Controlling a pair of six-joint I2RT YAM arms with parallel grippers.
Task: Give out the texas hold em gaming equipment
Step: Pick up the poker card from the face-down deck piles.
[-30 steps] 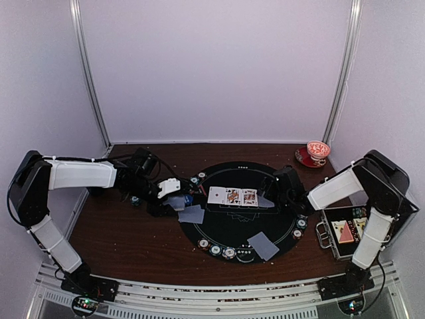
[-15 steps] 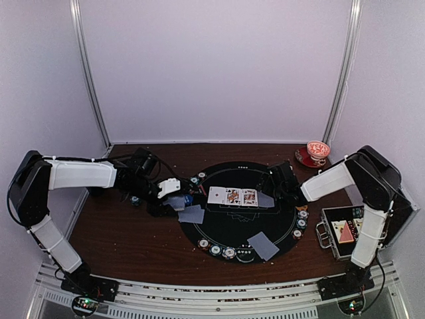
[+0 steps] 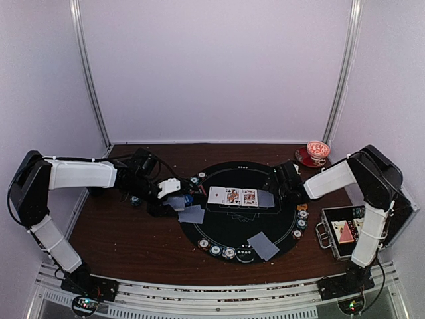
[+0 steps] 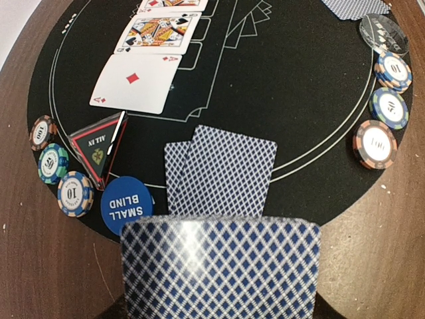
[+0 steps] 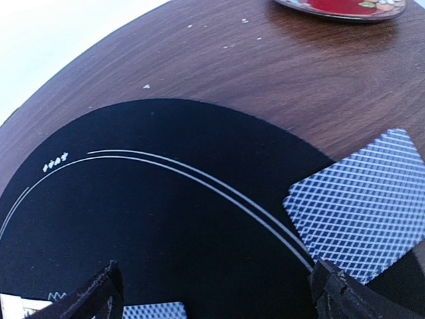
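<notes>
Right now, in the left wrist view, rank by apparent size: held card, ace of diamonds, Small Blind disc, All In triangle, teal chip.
1. held card, inflated by nearness
2. ace of diamonds
3. Small Blind disc and All In triangle, too alike to rank
4. teal chip

The gripper (image 5: pixel 219 302) hangs over a black mat (image 5: pixel 166 219), its fingertips (image 5: pixel 99 296) spread wide at 7 and 5 o'clock. A face-down card (image 5: pixel 362 212) lies at 4 o'clock, straddling the mat's edge and the wood table (image 5: pixel 199 60). A second card (image 5: pixel 149 311) peeks in at 6 o'clock. A red saucer (image 5: pixel 345 5) is cut off at 1 o'clock.
</notes>
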